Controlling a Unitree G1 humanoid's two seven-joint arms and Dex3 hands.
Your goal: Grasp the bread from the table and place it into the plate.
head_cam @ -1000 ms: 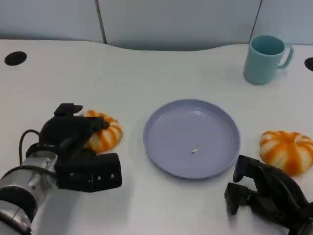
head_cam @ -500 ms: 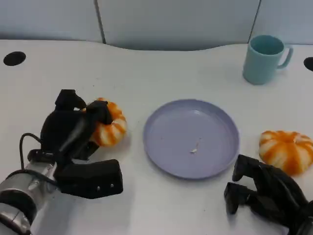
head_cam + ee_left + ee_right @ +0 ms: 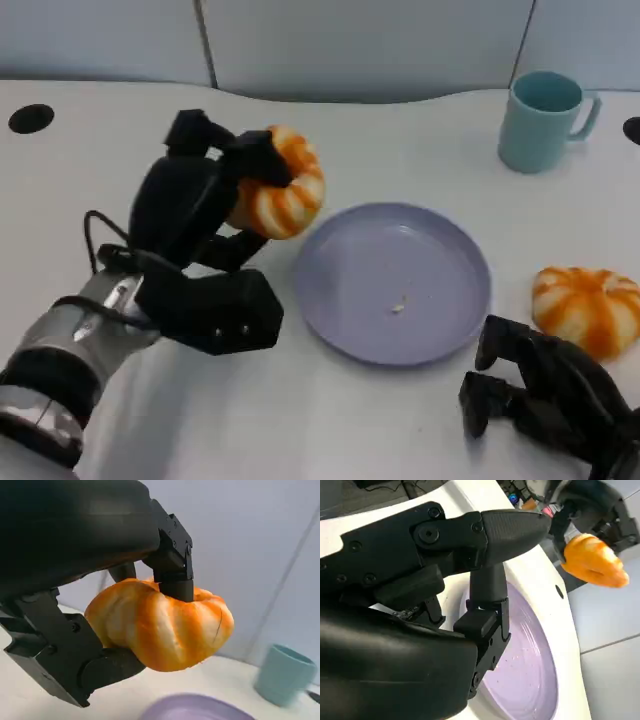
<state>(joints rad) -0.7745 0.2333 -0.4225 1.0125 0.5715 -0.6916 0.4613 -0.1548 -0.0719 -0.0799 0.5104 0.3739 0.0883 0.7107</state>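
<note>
Head view: the grasp looks done. The left robot hand (image 3: pixel 200 205) grips the bread (image 3: pixel 278 183) in the upper left of centre, lifted off the counter (image 3: pixel 400 130) and just beside the plate's (image 3: pixel 340 320) upper-left rim, not yet over its middle. What is left, I judge, is the carry across and the release. The bread is a round, ridged bun, glossy orange with pale stripes. The plate is a shallow lilac disc, smooth and matte, with a small crumb near its centre. A second bun (image 3: pixel 588 308) lies at the right edge, untouched, and a teal mug (image 3: pixel 542 120) stands at the upper right. The right robot hand (image 3: pixel 545 395) rests at the lower right with fingers curled in and nothing in them.

Left wrist view: black fingers (image 3: pixel 172 567) press the bread (image 3: pixel 165 625) from above and below; its lobes look soft and faintly shiny. The plate's rim (image 3: pixel 195 714) shows at the bottom.

Right wrist view: the right robot hand's fingers (image 3: pixel 485 615) hang curled beside the plate (image 3: pixel 530 665); the bread (image 3: pixel 592 560) sits at the upper right, blurred.
</note>
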